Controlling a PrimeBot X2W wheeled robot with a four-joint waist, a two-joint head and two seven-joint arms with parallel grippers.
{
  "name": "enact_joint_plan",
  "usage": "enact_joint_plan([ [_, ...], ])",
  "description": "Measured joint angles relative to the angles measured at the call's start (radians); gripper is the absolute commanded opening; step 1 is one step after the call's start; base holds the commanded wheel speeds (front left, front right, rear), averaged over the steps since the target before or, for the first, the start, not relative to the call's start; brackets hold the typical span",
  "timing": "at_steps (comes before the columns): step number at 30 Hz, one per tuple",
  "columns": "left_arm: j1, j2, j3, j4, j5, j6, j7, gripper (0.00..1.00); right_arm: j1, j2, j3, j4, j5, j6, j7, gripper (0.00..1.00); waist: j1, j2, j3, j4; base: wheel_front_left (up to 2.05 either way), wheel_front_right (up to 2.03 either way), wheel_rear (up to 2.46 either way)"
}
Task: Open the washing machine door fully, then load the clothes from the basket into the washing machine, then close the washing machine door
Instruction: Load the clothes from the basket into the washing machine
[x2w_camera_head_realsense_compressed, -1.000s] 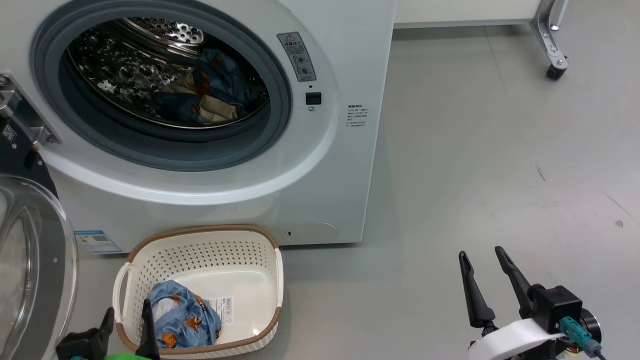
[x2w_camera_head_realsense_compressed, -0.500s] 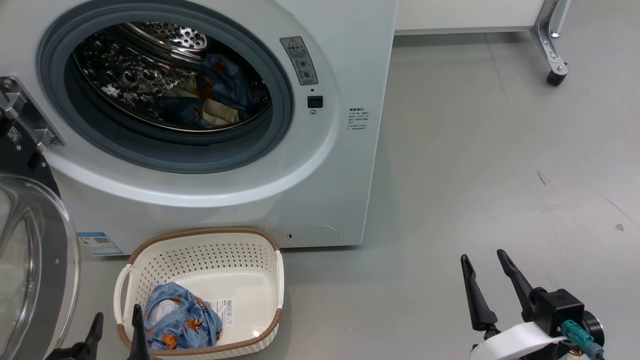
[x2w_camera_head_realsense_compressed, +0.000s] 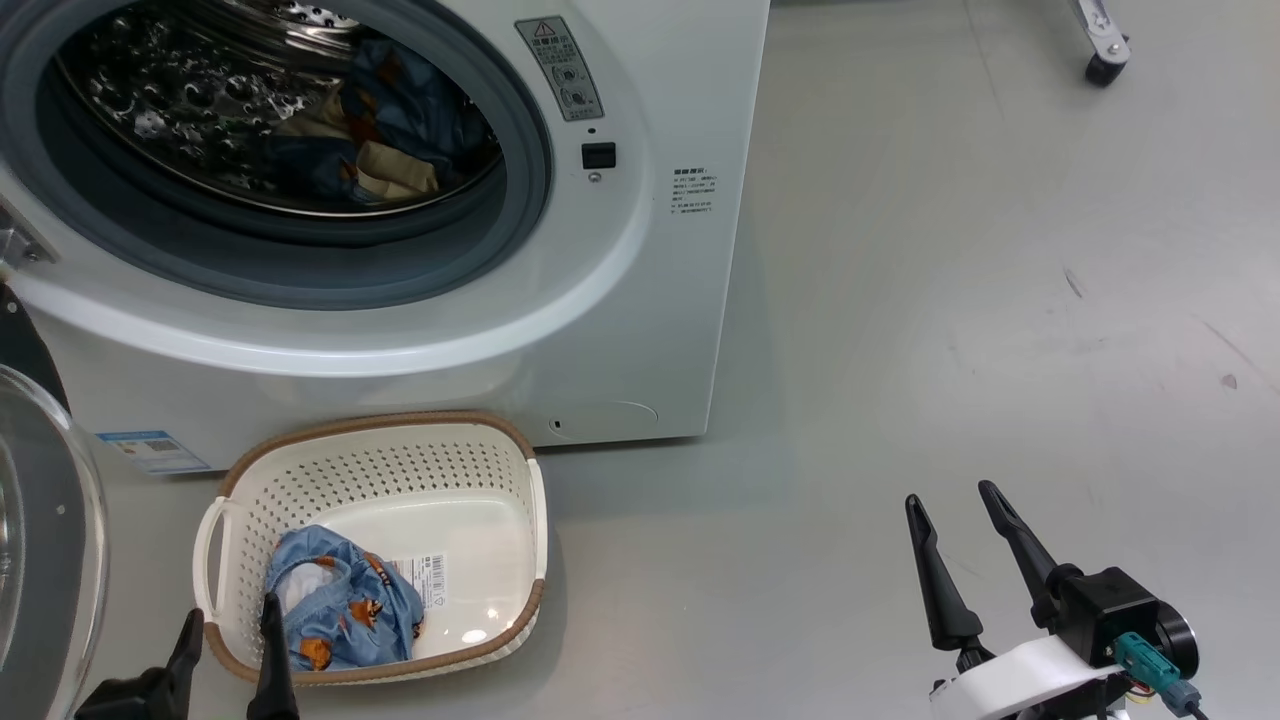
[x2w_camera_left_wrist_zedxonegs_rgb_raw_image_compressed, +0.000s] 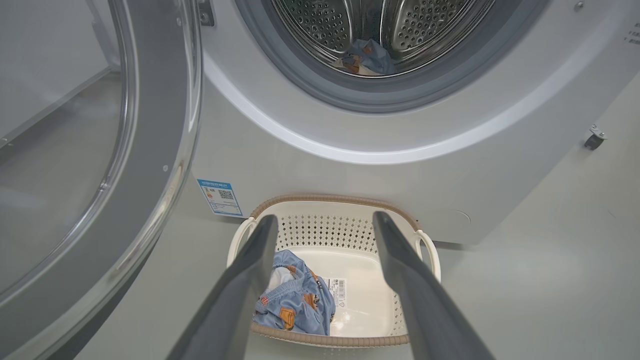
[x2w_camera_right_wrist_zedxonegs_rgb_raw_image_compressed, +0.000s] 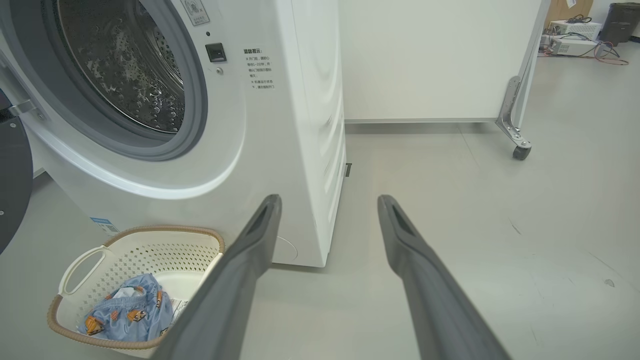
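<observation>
The washing machine stands open, with blue and cream clothes lying in its steel drum. Its door is swung out at the left, glass bowl facing me. On the floor in front sits the cream basket holding one light blue patterned garment. My left gripper is open at the basket's near left corner, one finger over the rim beside the garment. In the left wrist view the left gripper frames the basket and garment. My right gripper is open and holds nothing, over bare floor.
A white cabinet on a castor leg stands behind and to the right of the machine. Grey floor stretches to the right of the machine. A blue label is on the machine's lower left front.
The whole head picture has shifted up and to the left, so the camera has moved. My left gripper sits slightly higher in the picture than a second ago. Both grippers stay open.
</observation>
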Motion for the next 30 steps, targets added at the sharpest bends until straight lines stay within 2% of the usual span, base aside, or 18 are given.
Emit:
enact_joint_plan([
  [5, -0.062, 0.027, -0.044, 0.034, 0.005, -0.005, 0.002, 1.00, -0.017, 0.000, 0.007, -0.012, -0.010, 0.000, 0.000, 1.00, 0.0000, 0.0000, 0.058, -0.017, 0.00, 0.00, 0.00],
  [9, -0.099, 0.052, -0.067, 0.070, 0.010, -0.008, 0.056, 1.00, -0.057, 0.000, 0.023, -0.030, -0.010, 0.000, 0.000, 1.00, 0.0000, 0.0000, 0.109, -0.033, 0.00, 0.00, 0.00],
  [15, -0.171, 0.074, -0.036, 0.131, -0.025, -0.009, 0.140, 1.00, -0.109, 0.000, 0.039, -0.049, 0.000, -0.002, 0.000, 1.00, 0.0000, 0.0000, 0.188, -0.060, 0.00, 0.00, 0.00],
  [23, -0.288, 0.089, -0.003, 0.234, -0.104, -0.009, 0.286, 1.00, -0.151, -0.001, 0.053, -0.064, 0.013, -0.028, 0.000, 1.00, 0.0001, 0.0000, 0.287, -0.098, 0.00, 0.00, 0.00],
  [30, -0.388, 0.124, 0.002, 0.328, -0.115, -0.006, 0.391, 1.00, -0.175, -0.001, 0.057, -0.070, 0.012, -0.045, 0.000, 1.00, 0.0002, 0.0000, 0.366, -0.120, 0.00, 0.00, 0.00],
])
